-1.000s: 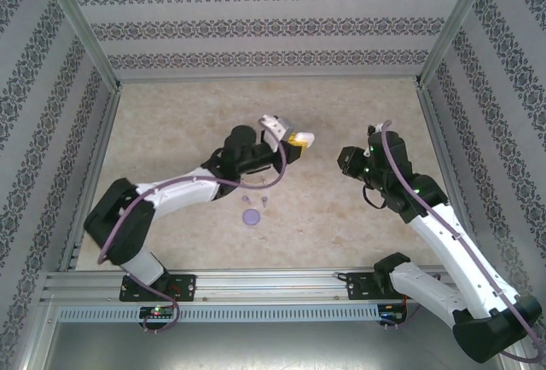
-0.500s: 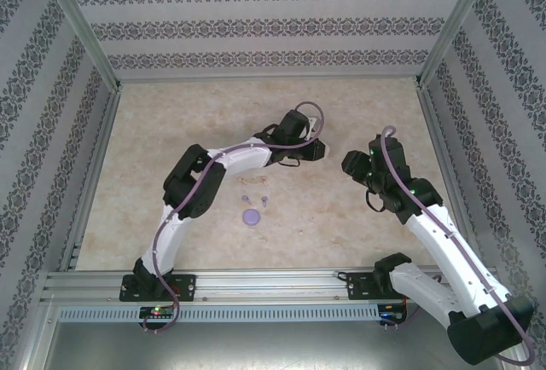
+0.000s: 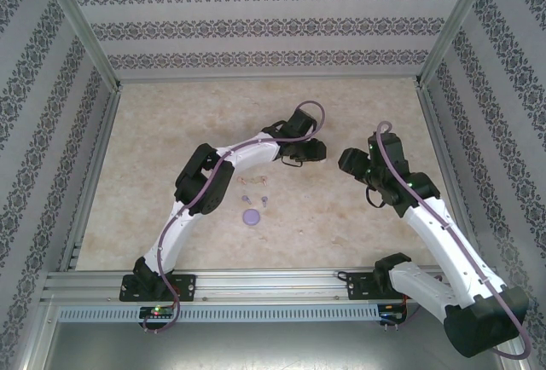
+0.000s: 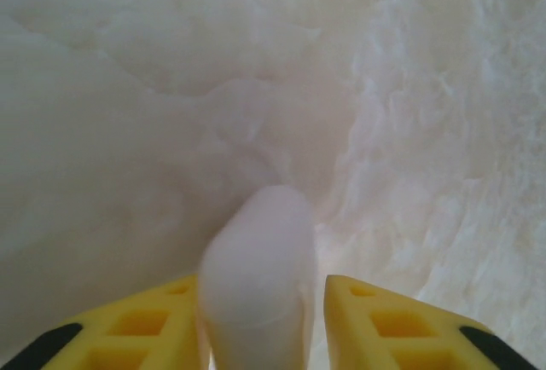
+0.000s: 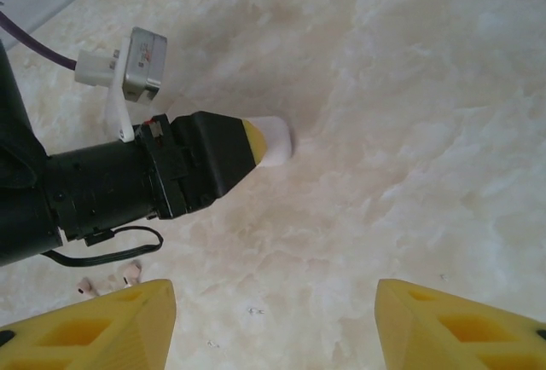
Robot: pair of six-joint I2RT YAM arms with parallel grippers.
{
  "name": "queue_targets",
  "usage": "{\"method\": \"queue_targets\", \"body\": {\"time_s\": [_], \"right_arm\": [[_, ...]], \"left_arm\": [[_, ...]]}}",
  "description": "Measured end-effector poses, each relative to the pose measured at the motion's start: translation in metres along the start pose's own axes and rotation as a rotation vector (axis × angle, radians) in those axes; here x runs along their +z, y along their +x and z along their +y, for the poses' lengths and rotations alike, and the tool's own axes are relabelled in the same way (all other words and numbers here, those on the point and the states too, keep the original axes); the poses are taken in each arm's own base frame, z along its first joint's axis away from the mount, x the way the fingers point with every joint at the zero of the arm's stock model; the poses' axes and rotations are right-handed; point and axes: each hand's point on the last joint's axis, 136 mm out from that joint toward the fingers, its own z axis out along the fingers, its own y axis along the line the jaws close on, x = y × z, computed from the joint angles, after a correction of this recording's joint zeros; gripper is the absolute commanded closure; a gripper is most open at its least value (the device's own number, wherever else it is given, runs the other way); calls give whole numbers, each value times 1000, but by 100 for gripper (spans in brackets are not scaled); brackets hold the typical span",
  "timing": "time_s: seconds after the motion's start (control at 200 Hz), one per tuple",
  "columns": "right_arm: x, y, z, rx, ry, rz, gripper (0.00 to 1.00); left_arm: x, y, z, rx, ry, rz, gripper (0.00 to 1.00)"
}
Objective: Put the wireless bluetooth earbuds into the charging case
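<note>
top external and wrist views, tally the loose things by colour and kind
purple round flat plastic case: 1
tiny purple stemmed plastic earbuds: 2
tiny pinkish stemmed plastic earbuds: 2
white rounded plastic piece between the jaws of the left gripper: 1
total: 6

So the whole setup sits in a little booth: the back wall (image 3: 273, 25) and both side walls (image 3: 43, 89) are papered in pale stripes with dark floral bands running along them. Silver aluminium posts (image 3: 81, 25) frame the corners, and a slotted rail (image 3: 273, 283) runs across the near edge. The tabletop (image 3: 171, 123) is a creamy beige marble look, kinda cloudy up close. The light is soft and even, and the shadows are faint.
</note>
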Motion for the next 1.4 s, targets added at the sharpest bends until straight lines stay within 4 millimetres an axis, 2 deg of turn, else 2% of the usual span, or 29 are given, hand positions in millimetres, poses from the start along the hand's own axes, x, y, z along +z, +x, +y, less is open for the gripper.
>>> {"method": "queue_targets", "body": {"time_s": [0.025,0.065,0.295,0.425,0.495,0.555,0.679,0.754,0.854,0.949,1.074,1.169,1.324,1.349,1.404], "right_arm": [[-1,-1,2,-2,-5,-2,34],[-2,-4,4,-3,-12,-6,34],[-10,-12,12,-25,-30,-15,34],[-12,-11,14,-30,-40,-8,33],[-13,-10,15,-37,-47,-5,32],[-12,-8,17,-48,-52,2,31],[-3,4,26,-93,-60,49,30],[10,16,35,-126,-56,94,30],[30,35,46,-178,-43,161,30],[47,49,58,-217,-28,216,30],[63,60,77,-256,-24,255,30],[69,73,95,-295,-38,281,30],[72,111,123,-380,-68,344,29],[72,118,126,-397,-71,355,29],[73,137,134,-440,-78,382,29]], "left_arm": [[-1,1,2,-2,-11,3,49],[-1,2,5,-2,-30,10,47],[-5,9,22,24,-116,32,45],[-22,3,24,77,-160,8,45],[-44,-3,20,119,-178,-25,45],[-71,-12,13,157,-184,-71,44],[-143,-30,-4,224,-181,-201,43],[-184,-38,-4,244,-180,-289,42],[-230,-41,18,233,-215,-390,41],[-256,-37,50,199,-264,-456,39],[-278,-22,94,137,-326,-501,35],[-294,-14,117,85,-349,-540,33],[-317,-13,134,26,-352,-607,29],[-320,-14,136,18,-352,-618,25],[-325,-14,140,0,-350,-633,23]]}}
